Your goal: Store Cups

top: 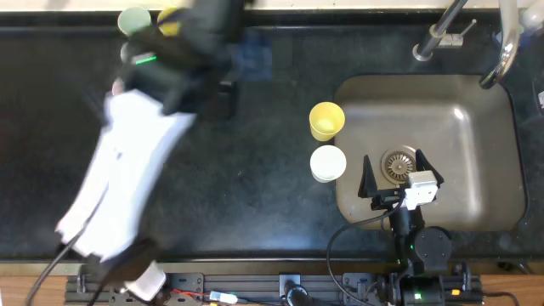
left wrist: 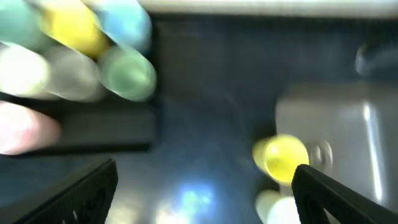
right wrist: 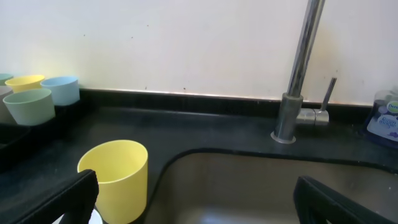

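A yellow cup [top: 326, 120] and a white cup [top: 328, 163] stand on the black counter by the sink's left rim. In the left wrist view, the yellow cup [left wrist: 280, 158] and the white cup [left wrist: 277, 210] lie ahead of my left gripper [left wrist: 202, 190], which is open with nothing in it. Several stored cups [left wrist: 127, 73] sit in a dark tray [left wrist: 106, 127] at the counter's back left. My left arm [top: 136, 170] is blurred and stretches toward that corner. My right gripper [top: 395, 174] hangs open over the sink, with the yellow cup [right wrist: 115, 177] close in front of it.
The steel sink [top: 476, 110] takes up the right side, with a drain [top: 398, 163] and a faucet [right wrist: 298, 81] at its back. A blue soap bottle [right wrist: 382, 118] stands at the back right. Pastel cups [right wrist: 28, 104] line the back left.
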You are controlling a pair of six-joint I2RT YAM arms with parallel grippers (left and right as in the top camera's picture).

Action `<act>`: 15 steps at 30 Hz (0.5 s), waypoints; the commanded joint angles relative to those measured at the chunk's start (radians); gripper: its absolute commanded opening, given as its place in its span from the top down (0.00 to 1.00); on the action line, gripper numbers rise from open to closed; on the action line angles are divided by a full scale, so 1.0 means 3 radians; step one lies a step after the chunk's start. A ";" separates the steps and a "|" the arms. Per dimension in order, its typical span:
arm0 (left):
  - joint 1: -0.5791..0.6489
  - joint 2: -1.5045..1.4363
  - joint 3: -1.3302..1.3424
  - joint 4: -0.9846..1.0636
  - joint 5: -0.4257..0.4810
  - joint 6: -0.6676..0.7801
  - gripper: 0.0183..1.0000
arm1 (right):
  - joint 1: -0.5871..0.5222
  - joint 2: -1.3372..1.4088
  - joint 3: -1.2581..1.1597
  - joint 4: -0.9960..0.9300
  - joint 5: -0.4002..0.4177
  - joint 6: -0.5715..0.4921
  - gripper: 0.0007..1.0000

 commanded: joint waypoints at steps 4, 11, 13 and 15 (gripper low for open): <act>-0.0507 0.0797 -0.0057 -0.0010 0.0493 -0.0520 0.07 | 0.0018 -0.0025 -0.0045 0.0018 0.0027 -0.0010 0.00; -0.0554 0.1100 -0.0060 -0.0010 0.0559 -0.0520 0.08 | 0.0018 -0.0025 -0.0045 0.0018 0.0027 -0.0010 0.00; -0.0554 0.1160 -0.0060 0.0003 0.0563 -0.0520 0.08 | 0.0018 -0.0025 -0.0045 0.0018 0.0027 -0.0010 0.00; -0.0554 0.1209 -0.0062 0.0036 0.0547 -0.0520 0.10 | 0.0018 -0.0025 -0.0045 0.0018 0.0028 -0.0010 0.00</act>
